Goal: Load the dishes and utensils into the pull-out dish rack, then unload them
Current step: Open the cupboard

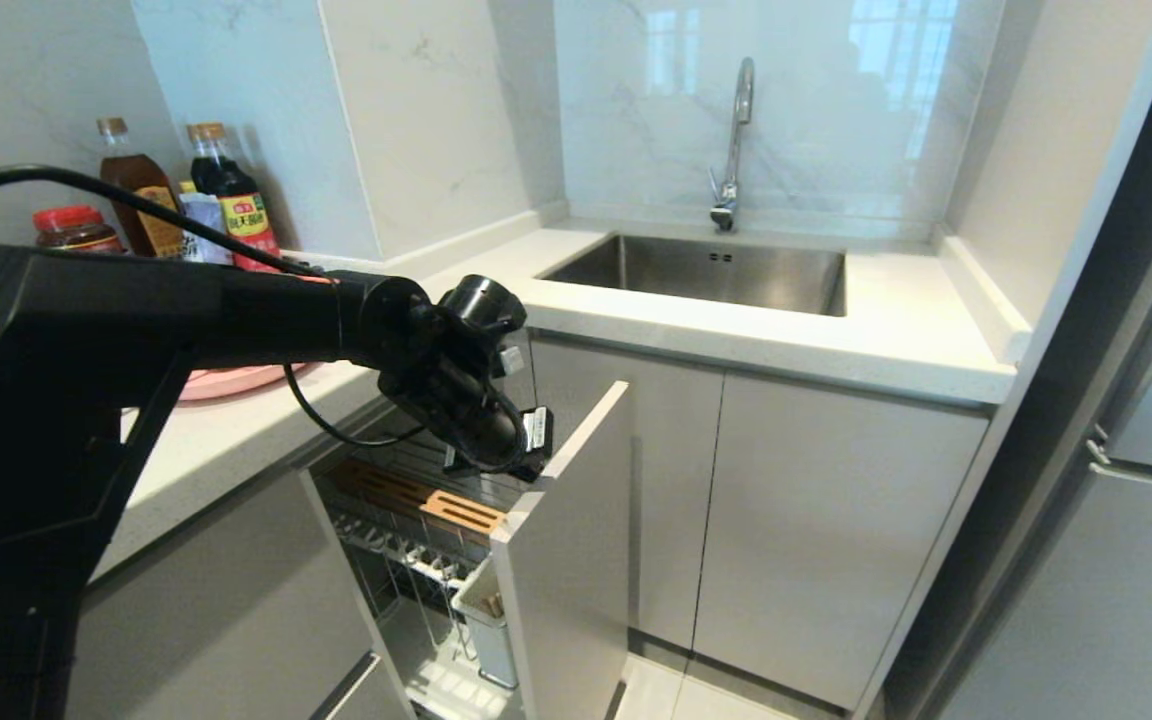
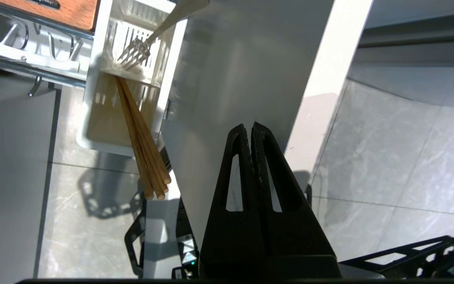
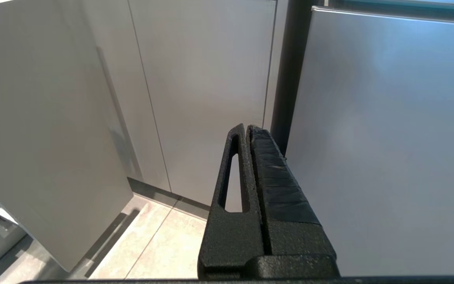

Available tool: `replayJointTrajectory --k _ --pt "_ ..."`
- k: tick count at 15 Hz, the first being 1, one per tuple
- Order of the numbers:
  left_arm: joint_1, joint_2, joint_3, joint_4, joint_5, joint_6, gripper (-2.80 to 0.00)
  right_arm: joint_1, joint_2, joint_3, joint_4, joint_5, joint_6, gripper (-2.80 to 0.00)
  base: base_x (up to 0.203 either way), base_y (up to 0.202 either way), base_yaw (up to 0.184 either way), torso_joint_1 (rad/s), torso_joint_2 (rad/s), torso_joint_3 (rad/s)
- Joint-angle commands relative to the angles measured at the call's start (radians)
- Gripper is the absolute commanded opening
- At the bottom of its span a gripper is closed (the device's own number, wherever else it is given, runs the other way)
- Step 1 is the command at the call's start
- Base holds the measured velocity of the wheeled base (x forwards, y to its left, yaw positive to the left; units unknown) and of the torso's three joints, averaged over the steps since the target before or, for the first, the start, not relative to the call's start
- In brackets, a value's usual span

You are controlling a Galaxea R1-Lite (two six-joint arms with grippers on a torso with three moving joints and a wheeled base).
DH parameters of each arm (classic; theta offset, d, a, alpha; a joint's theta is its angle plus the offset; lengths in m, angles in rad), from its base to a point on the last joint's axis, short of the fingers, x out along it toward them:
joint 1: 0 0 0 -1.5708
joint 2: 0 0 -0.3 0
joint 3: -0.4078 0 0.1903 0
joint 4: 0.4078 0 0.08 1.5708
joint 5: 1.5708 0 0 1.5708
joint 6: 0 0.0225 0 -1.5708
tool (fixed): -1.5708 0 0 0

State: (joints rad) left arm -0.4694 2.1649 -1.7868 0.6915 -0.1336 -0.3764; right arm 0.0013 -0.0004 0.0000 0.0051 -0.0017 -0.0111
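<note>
Two grippers show in my feeds, and only the left one is at work. My left gripper [image 2: 252, 127] is clenched on nothing, fingers pressed together, hanging over the top edge of the pale grey front panel [image 1: 576, 560] of the pull-out dish rack [image 1: 416, 520], which stands drawn out from the cabinets. Just to one side of it, inside the rack, the white utensil box [image 2: 97, 79] holds a bundle of wooden chopsticks [image 2: 142, 154] and a steel fork [image 2: 136, 53]; the slotted wooden strip [image 1: 416, 500] lies further back. Beyond my arm a pink plate [image 1: 231, 380] rests on the white countertop [image 1: 836, 340], mostly hidden. Further off are the steel sink [image 1: 706, 270] with its tap [image 1: 736, 140], marble-look wall panels and a grey tiled floor [image 2: 388, 157]. Sauce bottles [image 1: 226, 195] and a red-lidded jar [image 1: 71, 228] stand in the corner; their labels carry print I cannot read. On the far side of the panel there is open floor. My right gripper [image 3: 248, 128] is parked low, clenched empty, facing plain cabinet doors [image 3: 203, 79].
</note>
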Motion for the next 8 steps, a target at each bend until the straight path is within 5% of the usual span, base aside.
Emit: replayJointTrajectory --k 1,4,8 --pt "-0.022 0.001 0.007 0.003 -0.007 -0.010 -2.80 0.000 0.000 0.000 0.001 0.000 -0.001 -2.80 0.000 0.000 0.000 0.000 0.00 0.000" --pt "-0.048 0.001 0.013 0.003 -0.030 -0.037 -2.80 0.000 0.000 0.000 -0.001 0.000 0.000 -2.80 0.000 0.000 0.000 0.000 0.00 0.000" --pt "-0.108 0.000 0.032 0.000 -0.162 -0.096 -2.80 0.000 0.000 0.000 0.000 0.000 0.000 -2.80 0.000 0.000 0.000 0.000 0.00 0.000"
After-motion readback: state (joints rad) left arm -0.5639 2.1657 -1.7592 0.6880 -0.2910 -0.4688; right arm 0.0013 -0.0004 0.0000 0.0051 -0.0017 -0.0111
